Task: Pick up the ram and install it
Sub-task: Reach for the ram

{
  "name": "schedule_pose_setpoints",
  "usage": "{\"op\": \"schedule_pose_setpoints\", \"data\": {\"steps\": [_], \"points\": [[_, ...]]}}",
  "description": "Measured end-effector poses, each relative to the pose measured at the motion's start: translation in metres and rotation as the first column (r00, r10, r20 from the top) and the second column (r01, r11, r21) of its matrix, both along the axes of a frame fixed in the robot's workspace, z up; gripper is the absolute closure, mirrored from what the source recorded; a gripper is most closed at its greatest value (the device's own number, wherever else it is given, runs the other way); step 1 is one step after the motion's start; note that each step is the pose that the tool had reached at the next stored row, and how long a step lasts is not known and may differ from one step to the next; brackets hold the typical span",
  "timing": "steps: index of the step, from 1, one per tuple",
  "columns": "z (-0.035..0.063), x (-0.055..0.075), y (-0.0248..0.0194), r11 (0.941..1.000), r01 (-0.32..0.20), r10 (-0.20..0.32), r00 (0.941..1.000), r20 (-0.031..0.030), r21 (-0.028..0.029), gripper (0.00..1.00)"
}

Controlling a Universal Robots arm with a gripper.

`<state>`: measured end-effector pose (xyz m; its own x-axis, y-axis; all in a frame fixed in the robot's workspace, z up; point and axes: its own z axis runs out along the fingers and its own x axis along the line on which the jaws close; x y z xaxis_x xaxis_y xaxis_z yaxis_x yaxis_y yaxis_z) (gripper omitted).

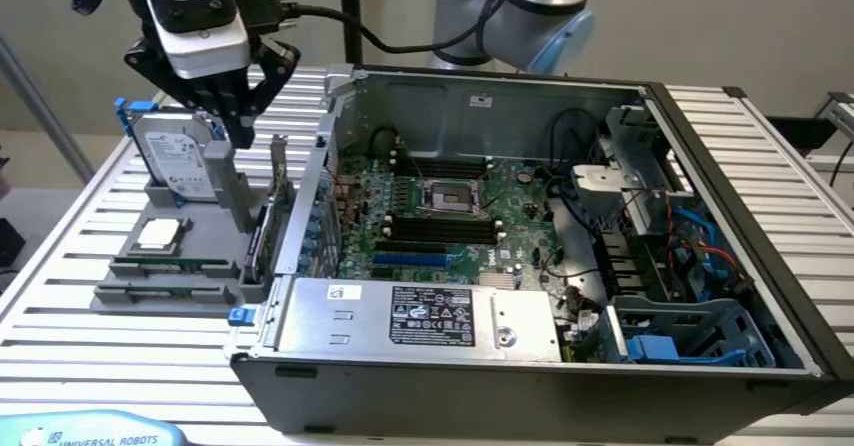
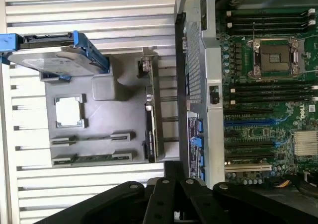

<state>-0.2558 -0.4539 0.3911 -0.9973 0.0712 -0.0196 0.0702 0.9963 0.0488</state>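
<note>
The ram is a slim green stick lying in the outer slot of the grey holder, between two clips. My gripper hangs shut and empty above the holder, beside the upright hard drive and well above the ram. In the wrist view the shut gripper points down near the holder's edge by the case wall. The motherboard lies inside the open computer case, with empty black memory slots next to the processor socket. In the wrist view those memory slots sit on the far side of the case wall.
A small silver processor chip rests on the holder. An expansion card stands on edge between the holder and the case wall. The power supply fills the case's near side, with cables and drive bays at the exterior view's right.
</note>
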Motion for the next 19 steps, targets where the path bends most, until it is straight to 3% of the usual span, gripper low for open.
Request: {"op": "schedule_pose_setpoints", "data": {"steps": [5, 19], "points": [[-0.0024, -0.023, -0.0027, 1.0000, 0.000, 0.000, 1.0000, 0.0001, 0.0000, 0.89], [-0.0174, -0.086, -0.0033, 1.0000, 0.000, 0.000, 1.0000, 0.0001, 0.0000, 0.89]]}}
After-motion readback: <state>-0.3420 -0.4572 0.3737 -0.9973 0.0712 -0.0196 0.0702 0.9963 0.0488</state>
